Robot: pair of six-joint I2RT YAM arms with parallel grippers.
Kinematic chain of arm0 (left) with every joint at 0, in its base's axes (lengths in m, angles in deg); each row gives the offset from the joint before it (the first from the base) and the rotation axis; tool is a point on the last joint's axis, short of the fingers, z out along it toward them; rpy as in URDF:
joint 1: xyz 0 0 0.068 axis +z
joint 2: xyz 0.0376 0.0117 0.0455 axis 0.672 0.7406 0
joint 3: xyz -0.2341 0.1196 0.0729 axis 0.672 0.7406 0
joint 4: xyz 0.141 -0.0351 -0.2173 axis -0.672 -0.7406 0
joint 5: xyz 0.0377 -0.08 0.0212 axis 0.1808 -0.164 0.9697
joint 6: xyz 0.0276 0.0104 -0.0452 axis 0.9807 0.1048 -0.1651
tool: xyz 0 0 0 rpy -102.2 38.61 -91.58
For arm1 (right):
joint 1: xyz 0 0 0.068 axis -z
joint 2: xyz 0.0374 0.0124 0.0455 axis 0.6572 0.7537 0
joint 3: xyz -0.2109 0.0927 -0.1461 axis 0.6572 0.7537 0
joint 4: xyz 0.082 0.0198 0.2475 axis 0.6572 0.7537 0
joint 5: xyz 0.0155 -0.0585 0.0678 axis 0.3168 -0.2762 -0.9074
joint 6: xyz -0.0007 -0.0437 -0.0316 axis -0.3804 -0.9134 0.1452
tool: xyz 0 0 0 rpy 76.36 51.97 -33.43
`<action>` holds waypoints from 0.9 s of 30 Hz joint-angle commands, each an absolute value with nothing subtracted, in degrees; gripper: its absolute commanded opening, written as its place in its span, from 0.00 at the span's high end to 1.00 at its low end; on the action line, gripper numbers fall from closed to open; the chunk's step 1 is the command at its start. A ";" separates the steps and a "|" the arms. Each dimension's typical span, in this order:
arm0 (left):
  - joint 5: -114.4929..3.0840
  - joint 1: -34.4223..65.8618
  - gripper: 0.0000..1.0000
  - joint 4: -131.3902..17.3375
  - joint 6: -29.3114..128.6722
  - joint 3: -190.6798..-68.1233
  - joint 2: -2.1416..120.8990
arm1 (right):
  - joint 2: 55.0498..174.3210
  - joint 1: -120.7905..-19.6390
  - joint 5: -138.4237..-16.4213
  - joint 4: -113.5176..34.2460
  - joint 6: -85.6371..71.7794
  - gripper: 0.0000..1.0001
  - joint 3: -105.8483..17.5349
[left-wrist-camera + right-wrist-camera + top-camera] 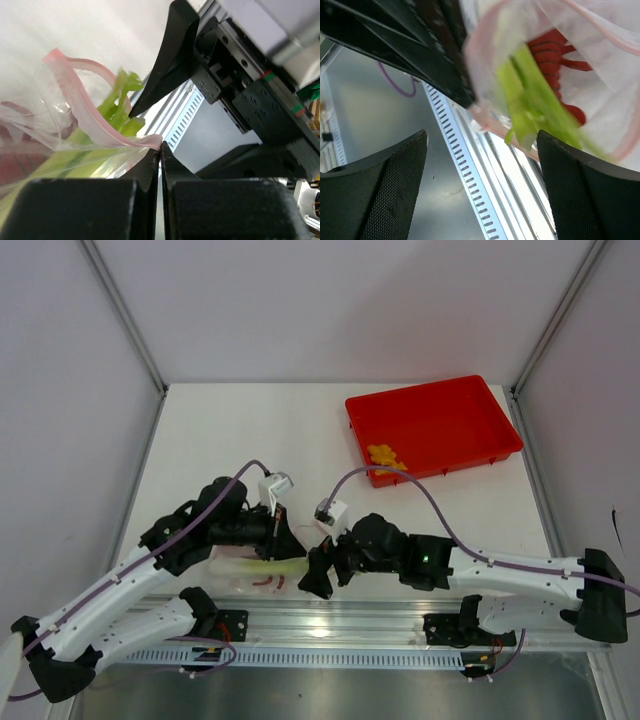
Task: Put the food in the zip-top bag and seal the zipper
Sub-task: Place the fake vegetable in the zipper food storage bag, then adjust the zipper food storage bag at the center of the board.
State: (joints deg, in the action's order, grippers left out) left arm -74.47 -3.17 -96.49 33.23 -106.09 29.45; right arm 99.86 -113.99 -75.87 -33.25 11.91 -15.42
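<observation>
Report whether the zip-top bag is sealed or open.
Open. On the zip-top bag the zipper strips bow apart in a loop, and the green stalk pokes out between them.

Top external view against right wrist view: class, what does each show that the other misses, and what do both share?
Only the top external view shows the red tray holding the yellow-orange pieces, and both whole arms. Only the right wrist view shows the pinkish zipper gaping open, the green stalk's leafy tip at the mouth, between the open right hand's fingers. Both show the zip-top bag with the stalk inside and the left hand at its mouth.
</observation>
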 commanded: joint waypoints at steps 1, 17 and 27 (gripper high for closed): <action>-75.66 -2.78 0.99 -93.32 33.40 -111.54 29.59 | 95.05 -114.30 -67.69 -26.00 14.64 0.11 -17.31; -76.18 -2.78 0.99 -96.75 34.63 -118.49 31.61 | 80.27 -98.58 -65.20 -10.27 28.18 0.33 -13.70; -76.18 -2.78 0.99 -97.18 34.37 -118.93 31.08 | 85.45 -95.58 -71.80 -15.88 28.44 0.43 -11.41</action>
